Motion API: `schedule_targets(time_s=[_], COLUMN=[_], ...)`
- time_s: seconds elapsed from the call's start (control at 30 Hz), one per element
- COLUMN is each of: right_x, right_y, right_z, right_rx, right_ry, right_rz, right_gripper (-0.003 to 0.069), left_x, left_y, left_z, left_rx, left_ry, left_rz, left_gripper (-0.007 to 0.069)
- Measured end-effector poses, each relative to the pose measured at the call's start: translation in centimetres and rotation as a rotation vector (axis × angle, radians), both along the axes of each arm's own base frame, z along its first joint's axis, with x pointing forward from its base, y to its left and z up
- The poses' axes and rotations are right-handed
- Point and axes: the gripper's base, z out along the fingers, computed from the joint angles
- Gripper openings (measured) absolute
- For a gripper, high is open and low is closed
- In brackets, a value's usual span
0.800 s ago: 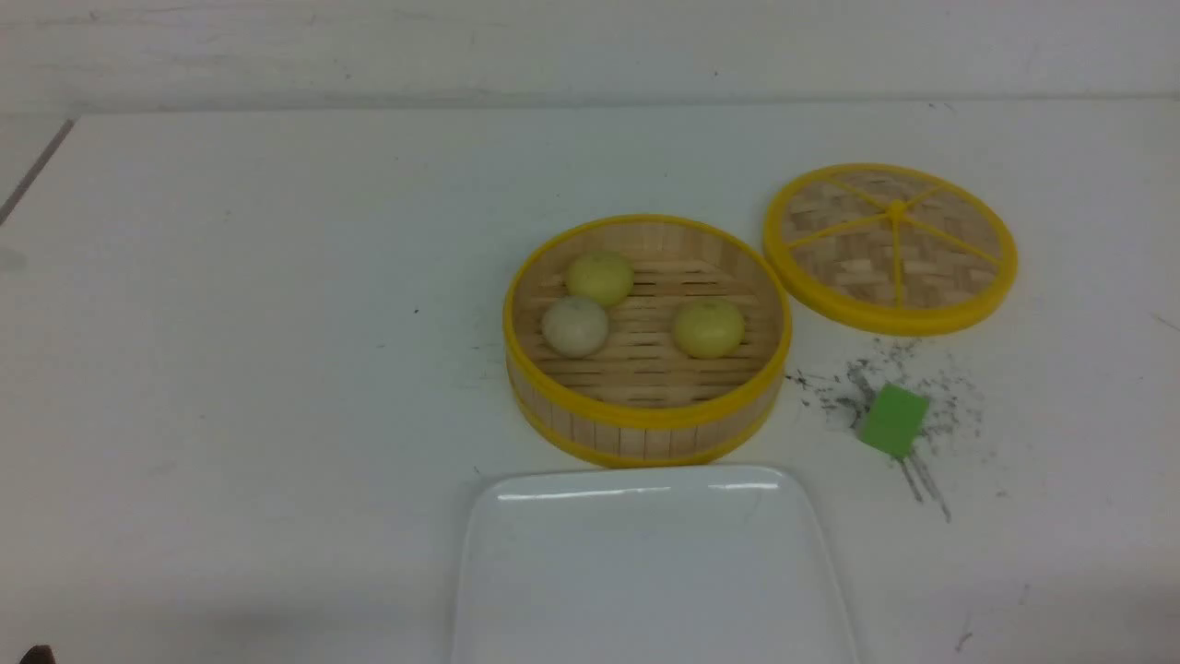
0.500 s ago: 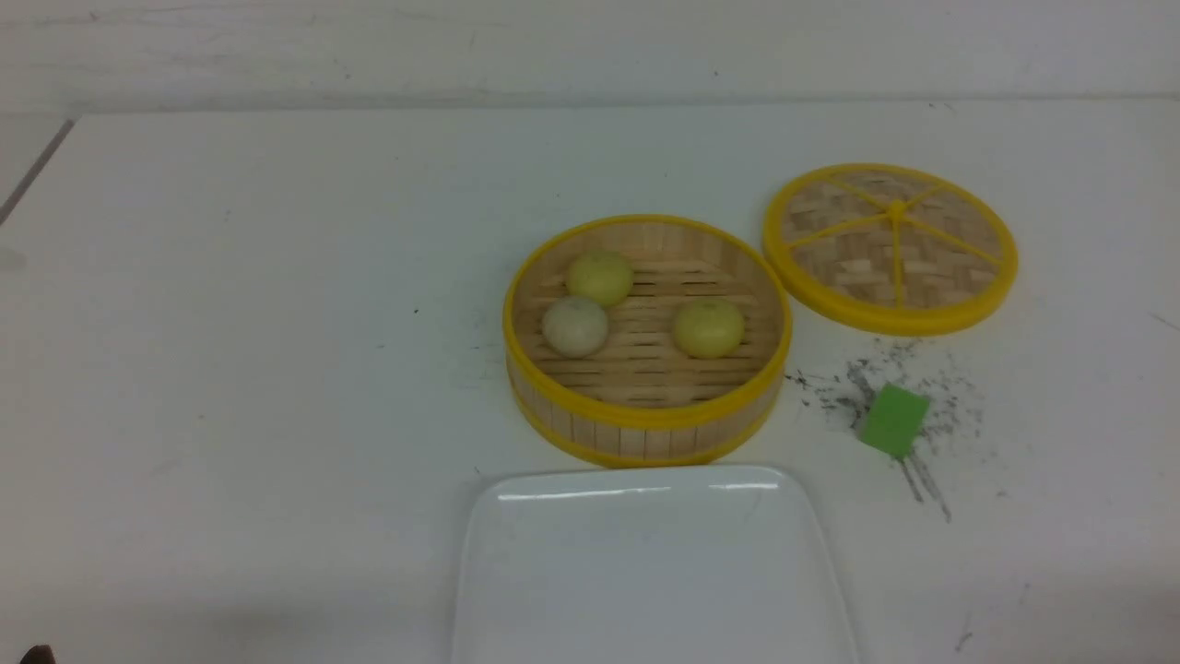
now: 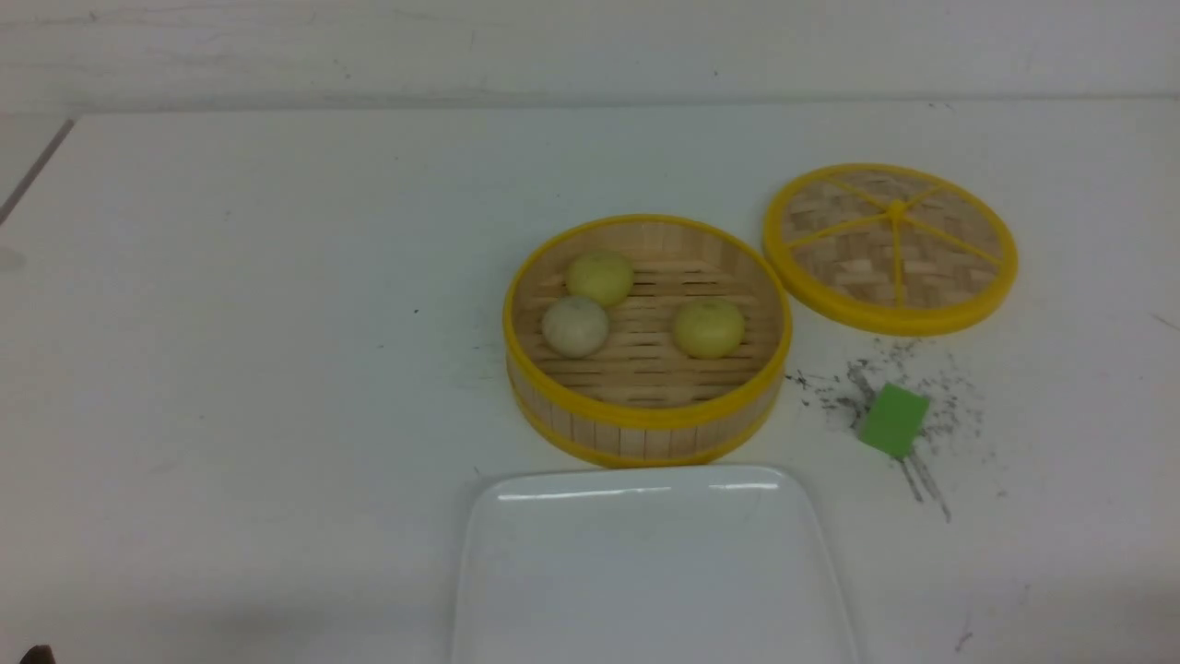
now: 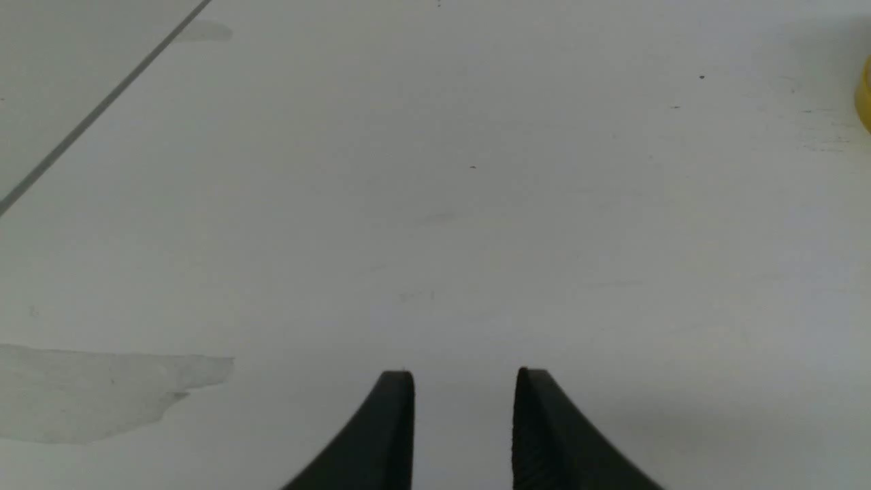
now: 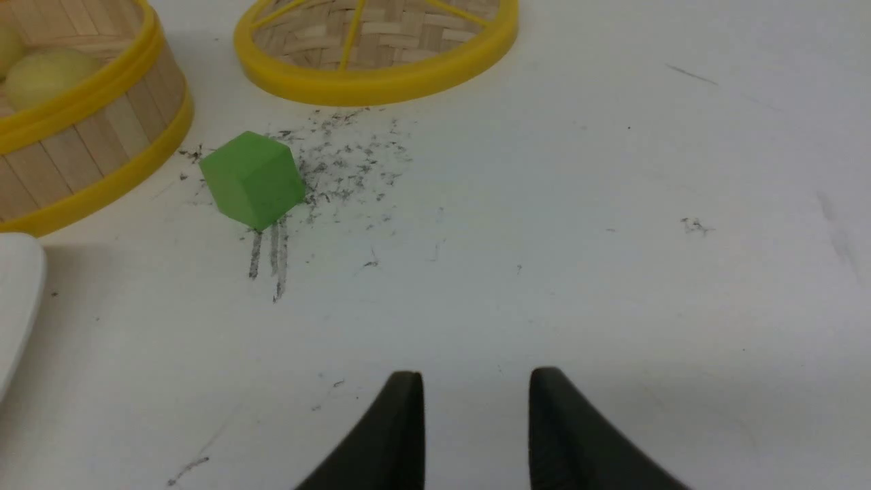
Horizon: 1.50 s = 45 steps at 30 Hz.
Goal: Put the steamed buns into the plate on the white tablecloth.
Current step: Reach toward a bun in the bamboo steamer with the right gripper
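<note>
White tablecloth [image 3: 230, 323] covers the whole table, matte and mostly bare on the left. There is a thin dark line at the far left edge [image 3: 37, 171] and a plain pale wall [image 3: 590, 46] behind the far edge. Black scuffs and specks [image 3: 922, 480] cluster right of centre, around a green cube [image 3: 892, 420]. The left wrist view shows a faint grey patch [image 4: 102, 388] on the cloth. Round bamboo steamer basket [image 3: 645, 429] with a yellow rim sits mid-table. All three steamed buns [image 3: 708, 328] are inside it: one yellow at right, one yellow at far left, and a beige-white bun [image 3: 575, 326] touching the far-left one on its near side. Woven lid [image 3: 890, 247] lies flat to the far right of the basket, just beside it. Plate [image 3: 645, 572] is on the cloth at the near edge, right in front of the basket, with nothing on it. Left gripper [image 4: 464, 381] is over bare cloth well left of the basket, jaws apart, gripping nothing. Right gripper [image 5: 476, 381] is over scuffed cloth, nearer than and to the right of the cube, jaws apart, gripping nothing.
</note>
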Motion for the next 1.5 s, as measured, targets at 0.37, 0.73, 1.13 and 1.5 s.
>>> schedule_targets(time_s=[0.37, 0.73, 1.13, 1.5], right_x=[0.0, 0.0, 0.1, 0.1], right_y=[0.0, 0.0, 1.2, 1.6], right_z=[0.0, 0.0, 0.5, 0.8], right_rx=[0.000, 0.000, 0.629, 0.864], right_ry=[0.000, 0.000, -0.006, 0.000], right_rz=[0.000, 0.000, -0.051, -0.063], right_gripper=[0.0239, 0.0239, 0.0239, 0.0239], left_x=[0.0, 0.0, 0.0, 0.0], left_y=[0.0, 0.0, -1.6, -2.4], left_z=[0.0, 0.0, 0.1, 0.6], left_rx=[0.000, 0.000, -0.931, -1.523], left_ry=[0.000, 0.000, 0.002, 0.031], left_rz=[0.000, 0.000, 0.100, 0.174], left_gripper=[0.0241, 0.0241, 0.0241, 0.0241])
